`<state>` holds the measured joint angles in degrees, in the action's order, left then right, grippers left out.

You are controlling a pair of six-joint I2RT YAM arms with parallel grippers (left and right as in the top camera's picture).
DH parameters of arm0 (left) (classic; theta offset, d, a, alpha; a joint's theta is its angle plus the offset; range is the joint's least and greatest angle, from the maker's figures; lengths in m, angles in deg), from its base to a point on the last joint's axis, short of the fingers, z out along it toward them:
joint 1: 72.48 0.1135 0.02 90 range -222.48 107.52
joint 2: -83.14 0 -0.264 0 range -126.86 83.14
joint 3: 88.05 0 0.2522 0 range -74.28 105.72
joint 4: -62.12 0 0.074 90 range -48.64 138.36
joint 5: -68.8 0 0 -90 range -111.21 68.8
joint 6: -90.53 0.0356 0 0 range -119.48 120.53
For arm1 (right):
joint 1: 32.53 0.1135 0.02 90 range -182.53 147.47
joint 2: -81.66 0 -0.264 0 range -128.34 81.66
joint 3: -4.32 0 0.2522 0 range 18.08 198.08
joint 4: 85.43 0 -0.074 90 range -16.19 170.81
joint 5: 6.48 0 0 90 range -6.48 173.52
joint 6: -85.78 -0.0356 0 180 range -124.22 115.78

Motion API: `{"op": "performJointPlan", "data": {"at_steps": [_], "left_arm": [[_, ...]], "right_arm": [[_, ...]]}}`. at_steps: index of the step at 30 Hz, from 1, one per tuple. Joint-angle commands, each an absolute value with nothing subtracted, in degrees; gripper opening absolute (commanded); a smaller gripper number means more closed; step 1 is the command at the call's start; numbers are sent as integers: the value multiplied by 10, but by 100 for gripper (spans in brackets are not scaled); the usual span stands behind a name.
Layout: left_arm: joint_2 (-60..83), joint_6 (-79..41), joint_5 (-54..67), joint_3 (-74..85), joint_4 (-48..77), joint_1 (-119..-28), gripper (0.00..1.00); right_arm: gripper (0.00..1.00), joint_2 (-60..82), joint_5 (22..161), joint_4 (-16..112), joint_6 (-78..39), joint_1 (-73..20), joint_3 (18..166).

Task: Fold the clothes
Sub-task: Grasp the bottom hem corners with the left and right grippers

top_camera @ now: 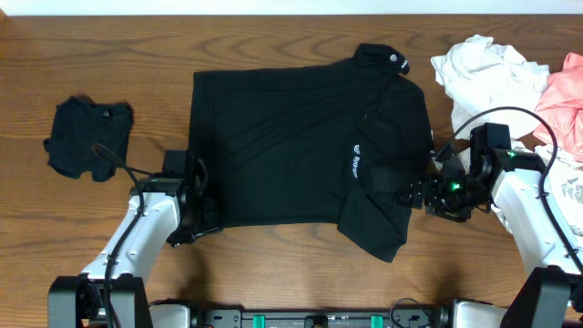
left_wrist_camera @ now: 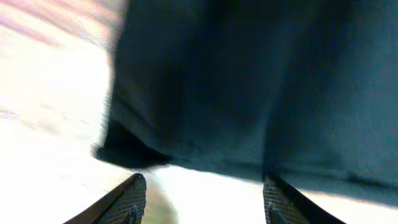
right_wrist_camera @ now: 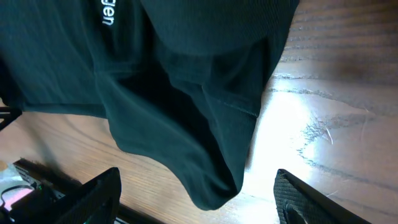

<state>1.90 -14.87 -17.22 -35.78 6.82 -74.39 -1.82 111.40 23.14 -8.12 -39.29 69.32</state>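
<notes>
Here the black shirt (top_camera: 301, 137) lies spread flat in the middle of the wooden table (top_camera: 273, 46), with its collar pointing to about 1 o'clock and a small white logo (top_camera: 357, 161) on the chest. One sleeve goes out past the lower hem toward 5 o'clock. The left gripper (top_camera: 202, 196) is at the shirt's lower left corner, at about 8 o'clock from the middle of the shirt. In the left wrist view its fingers (left_wrist_camera: 124, 199) stand wide apart, with only bare table between them and the shirt's hem just in front of the tips. The right gripper (top_camera: 401, 189) is at about 4 o'clock, over the sleeve. In the right wrist view its fingers (right_wrist_camera: 99, 196) are also spread wide, and a fold of the black cloth lies in the space between them, but the jaws do not press on it. A small black garment (top_camera: 86, 137) lies apart at 9 o'clock. A pile of white clothes (top_camera: 483, 68) is at 2 o'clock, and beside it, at the table's edge, a pink garment (top_camera: 565, 100).
</notes>
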Motion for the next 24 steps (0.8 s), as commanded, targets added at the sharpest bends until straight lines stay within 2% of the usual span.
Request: {"op": "performJointPlan", "data": {"at_steps": [1, 10, 21, 24], "left_arm": [[15, -160, -240, -361, 82, -741, 61], [15, -218, -228, -362, 90, -741, 61], [15, -219, -228, -367, 97, -741, 63], [15, -219, -228, -367, 99, -741, 66]], "right_arm": [[77, -11, 1125, 233, -89, -387, 690], [78, -11, 1124, 234, -89, -387, 690], [77, -11, 1110, 234, -89, -371, 672], [77, -11, 1094, 250, -93, -369, 653]]}}
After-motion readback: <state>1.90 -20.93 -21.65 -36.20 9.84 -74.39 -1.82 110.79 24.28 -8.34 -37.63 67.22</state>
